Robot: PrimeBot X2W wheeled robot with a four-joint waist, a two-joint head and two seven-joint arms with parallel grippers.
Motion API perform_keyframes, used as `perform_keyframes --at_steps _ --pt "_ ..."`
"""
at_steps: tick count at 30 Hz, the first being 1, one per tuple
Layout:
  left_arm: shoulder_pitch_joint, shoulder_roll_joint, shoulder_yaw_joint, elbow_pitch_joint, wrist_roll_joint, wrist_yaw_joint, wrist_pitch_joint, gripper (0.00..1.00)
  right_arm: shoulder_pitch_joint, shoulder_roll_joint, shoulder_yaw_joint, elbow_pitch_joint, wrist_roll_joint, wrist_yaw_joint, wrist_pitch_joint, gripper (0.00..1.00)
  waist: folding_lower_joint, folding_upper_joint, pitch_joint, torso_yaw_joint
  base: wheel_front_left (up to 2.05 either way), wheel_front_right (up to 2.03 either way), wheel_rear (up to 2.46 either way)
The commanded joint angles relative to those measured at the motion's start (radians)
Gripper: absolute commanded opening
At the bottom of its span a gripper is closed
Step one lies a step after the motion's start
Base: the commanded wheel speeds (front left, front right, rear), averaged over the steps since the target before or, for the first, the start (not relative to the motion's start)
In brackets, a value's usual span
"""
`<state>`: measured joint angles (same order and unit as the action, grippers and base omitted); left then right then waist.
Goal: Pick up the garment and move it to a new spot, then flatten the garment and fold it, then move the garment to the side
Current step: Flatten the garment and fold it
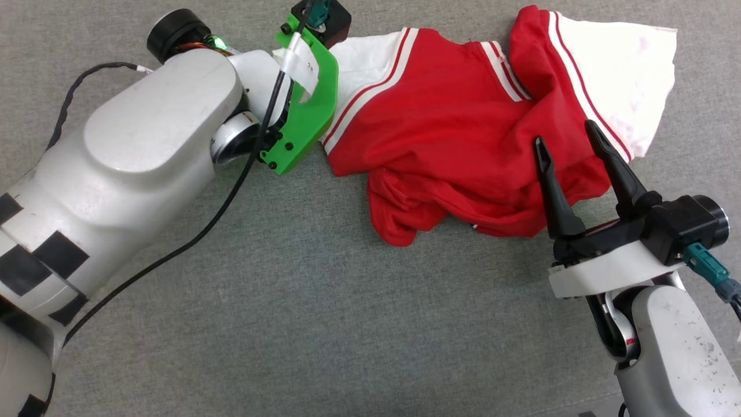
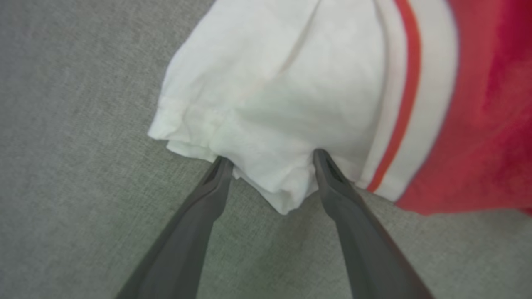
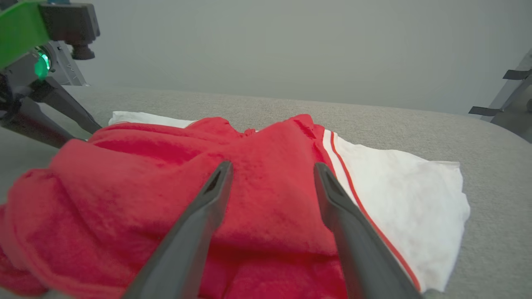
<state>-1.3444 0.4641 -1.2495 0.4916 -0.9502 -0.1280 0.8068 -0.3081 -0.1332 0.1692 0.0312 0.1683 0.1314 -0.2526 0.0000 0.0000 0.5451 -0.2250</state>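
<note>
Surface: grey woven cloth everywhere, and the near half is just plain grey.
Right arm: comes in at the near right corner. Pale shell, with a black camera block and a teal plug at the wrist.
Right gripper: wide open, both dark fingers pointing away from the robot, nothing pinched. The tips sit over the red cloth on the right side of the heap, just beside the striped trim of the right sleeve. Honestly can't tell if they touch the cloth or hang just above it.
Left arm: big pale forearm reaching from the near left toward the far middle. A black cable loops along it, and there's a bright green bracket at the wrist.
Garment: red tee with white sleeves, lying crumpled on the far half of the surface, from the middle over to the right, between the two grippers. The red body is bunched into folds, and its near edge is rumpled into a lump.
Left gripper: also spread open, gripping nothing. The fingertips are right at the hem of the left sleeve, with a corner of that hem lying between the two fingers.
Left sleeve: white, a bit wrinkled, with red-and-white striped trim where it meets the red.
Right sleeve: far right, spread fairly flat, same trim.
</note>
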Motion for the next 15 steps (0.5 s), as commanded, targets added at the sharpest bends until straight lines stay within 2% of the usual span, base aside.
perform_keyframes --at_steps 1,2,7,11,15 --pt "0.054 0.008 -0.03 0.012 0.01 -0.003 0.022 0.46 -0.014 0.004 -0.004 -0.006 -0.008 -0.001 -0.009 1.0 0.0 0.0 0.014 -0.011 0.0 0.0 0.0" --pt "0.061 0.013 -0.03 0.004 0.017 -0.003 0.028 0.0 -0.015 0.005 -0.006 -0.007 -0.009 -0.001 -0.009 1.0 0.0 0.0 0.015 -0.009 0.0 0.0 0.0" --pt "0.061 0.026 -0.03 -0.036 0.019 -0.003 -0.034 0.0 -0.012 0.004 -0.016 -0.004 -0.016 -0.001 -0.009 1.0 0.0 0.0 -0.002 0.015 0.0 0.0 0.0" --pt "0.05 0.045 -0.031 -0.084 0.023 -0.003 -0.157 0.0 0.0 -0.003 -0.026 -0.004 -0.021 -0.001 -0.009 1.0 0.0 0.0 -0.044 0.048 0.0 0.0 0.0" --pt "0.057 0.088 -0.026 -0.133 0.008 -0.003 -0.296 0.0 0.026 -0.012 -0.044 -0.002 -0.025 -0.001 -0.009 1.0 0.0 0.0 -0.096 0.092 0.0 0.0 0.0"
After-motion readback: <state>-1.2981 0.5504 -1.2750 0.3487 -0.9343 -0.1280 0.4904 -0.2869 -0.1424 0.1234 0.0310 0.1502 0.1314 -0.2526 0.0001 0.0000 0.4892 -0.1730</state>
